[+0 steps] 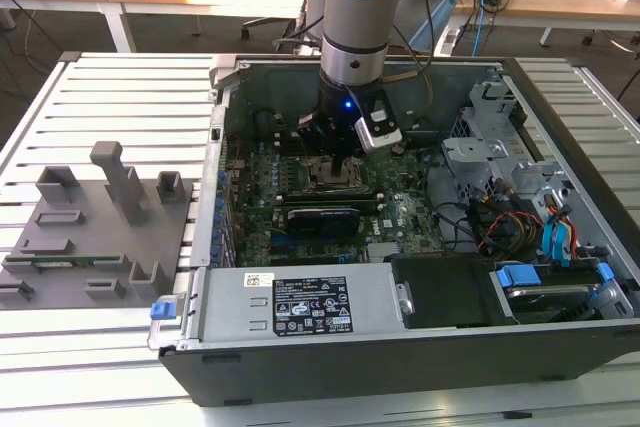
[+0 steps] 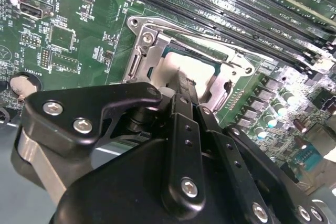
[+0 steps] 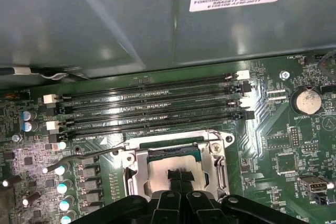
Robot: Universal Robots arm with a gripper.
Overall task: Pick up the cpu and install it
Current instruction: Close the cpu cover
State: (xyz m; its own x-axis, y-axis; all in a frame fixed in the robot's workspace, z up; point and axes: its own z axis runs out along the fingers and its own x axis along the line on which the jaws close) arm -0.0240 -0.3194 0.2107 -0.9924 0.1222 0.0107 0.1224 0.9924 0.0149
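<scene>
Your gripper (image 1: pixel 338 159) stands low inside the open computer case (image 1: pixel 300 372), just above the middle of the exterior view, right over the socket frame (image 1: pixel 322 183). In the first wrist view the fingers (image 3: pixel 171 176) are drawn together, with no more than a thin slit between them. Their dark tips sit on the middle of the cpu (image 3: pixel 156 174) rather than around its edges. You cannot tell from either wrist view whether they press on it or only rest there.

The cpu lies flat inside the socket frame (image 3: pixel 135 171), its pale metal top facing up. It is square, so it has no long axis, and its edges run parallel to the frame and to the memory slots (image 3: pixel 152 103) just beside it. The metal lever (image 3: pixel 84 156) sticks out to one side of the frame. The case rests on a slatted tabletop (image 1: pixel 110 87).
</scene>
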